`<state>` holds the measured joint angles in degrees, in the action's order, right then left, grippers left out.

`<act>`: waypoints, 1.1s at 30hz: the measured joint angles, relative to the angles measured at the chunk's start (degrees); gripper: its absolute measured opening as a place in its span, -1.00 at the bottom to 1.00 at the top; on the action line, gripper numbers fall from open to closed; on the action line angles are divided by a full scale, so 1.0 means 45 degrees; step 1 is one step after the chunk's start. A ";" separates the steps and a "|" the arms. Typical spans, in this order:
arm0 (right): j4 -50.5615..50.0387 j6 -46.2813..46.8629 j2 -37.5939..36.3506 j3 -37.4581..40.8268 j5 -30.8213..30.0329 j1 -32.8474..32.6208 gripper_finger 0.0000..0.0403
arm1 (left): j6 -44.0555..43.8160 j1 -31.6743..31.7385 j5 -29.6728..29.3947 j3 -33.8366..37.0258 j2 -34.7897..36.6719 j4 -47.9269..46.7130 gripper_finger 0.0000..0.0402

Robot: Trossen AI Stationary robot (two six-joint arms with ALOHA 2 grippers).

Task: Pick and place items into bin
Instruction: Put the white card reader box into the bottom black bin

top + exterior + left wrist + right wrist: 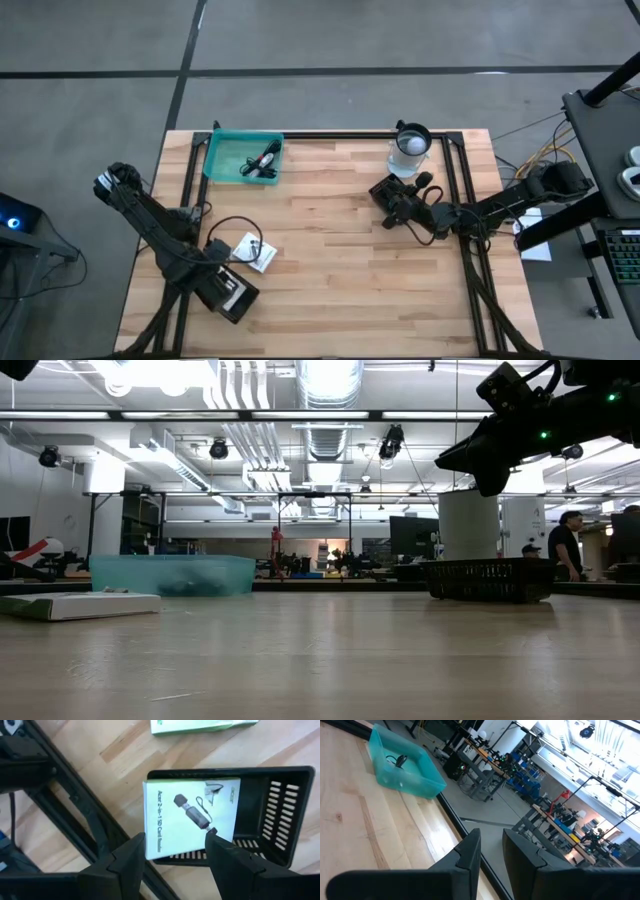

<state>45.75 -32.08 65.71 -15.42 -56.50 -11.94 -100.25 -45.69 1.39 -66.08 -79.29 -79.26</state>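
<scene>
My left gripper (172, 857) hangs open, pointing down, over a black slotted basket (280, 810) at the table's near left (240, 300). A white printed packet (190, 815) lies flat inside the basket, below the fingers and apart from them. A second white packet (258, 252) lies on the table just beyond the basket. A black cable (262, 160) lies in the teal bin (225, 158) at the far left. My right gripper (492, 852) waits level near the far right (383, 192), slightly open and holding nothing.
A clear cup with a white ball (410, 150) stands at the far edge, close to my right gripper. A black frame (465, 200) runs along the table's sides. Bare wood (330, 260) lies between the two arms. People stand in the room beyond the table (565, 545).
</scene>
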 joint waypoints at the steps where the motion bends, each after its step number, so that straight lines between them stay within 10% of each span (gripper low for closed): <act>1: 0.0000 -0.0005 0.0000 0.0000 0.0000 0.0000 -0.66 | 0.0013 0.0058 -0.0075 0.0000 0.0000 0.0040 -0.06; 10: 0.0003 0.0019 0.0000 0.0000 -0.0003 0.0000 -0.66 | 0.1212 0.0699 -0.3422 -0.0005 -0.0034 0.0058 -0.06; 17: 0.0003 0.0000 -0.0002 0.0000 0.0002 0.0000 -0.66 | 0.6262 0.1527 -0.6568 0.0229 -0.0039 0.1089 -0.06; 33: -0.0201 0.1112 -0.0005 0.0005 -0.0002 0.0000 -0.66 | 1.6328 0.5694 -0.4768 0.3581 -0.0099 0.6096 -0.06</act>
<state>44.84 -27.07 65.69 -15.40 -56.51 -11.94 -26.77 -20.07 -20.07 -49.97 -79.73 -51.83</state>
